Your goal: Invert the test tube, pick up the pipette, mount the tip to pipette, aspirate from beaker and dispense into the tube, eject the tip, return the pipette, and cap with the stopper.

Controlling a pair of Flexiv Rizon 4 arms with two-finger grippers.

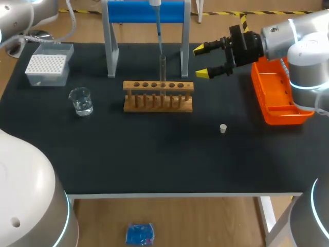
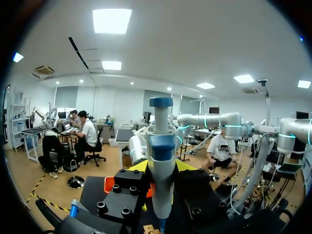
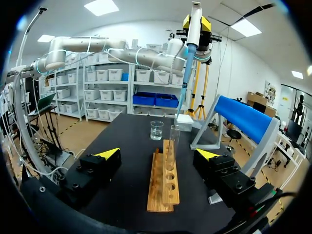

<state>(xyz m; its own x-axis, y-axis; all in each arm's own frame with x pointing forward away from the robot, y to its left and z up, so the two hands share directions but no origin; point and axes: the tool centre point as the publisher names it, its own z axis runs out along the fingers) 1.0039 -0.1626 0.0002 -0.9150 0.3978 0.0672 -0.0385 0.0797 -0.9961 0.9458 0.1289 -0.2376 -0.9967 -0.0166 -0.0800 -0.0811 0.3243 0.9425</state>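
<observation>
The right end effector (image 1: 204, 62) hangs wide open and empty above the table (image 1: 154, 154), beside the blue stand (image 1: 146, 11). Its fingers point along the wooden rack (image 1: 158, 96). The left end effector (image 3: 196, 23) is clamped on the pipette (image 1: 158, 23), held upright over the test tube (image 1: 162, 69) that stands in the rack. The head view cuts off that end effector and the pipette's top. Whether the pipette's tip enters the tube is unclear, as is any liquid inside. The stopper (image 1: 223, 128) lies on the table, apart from the rack.
</observation>
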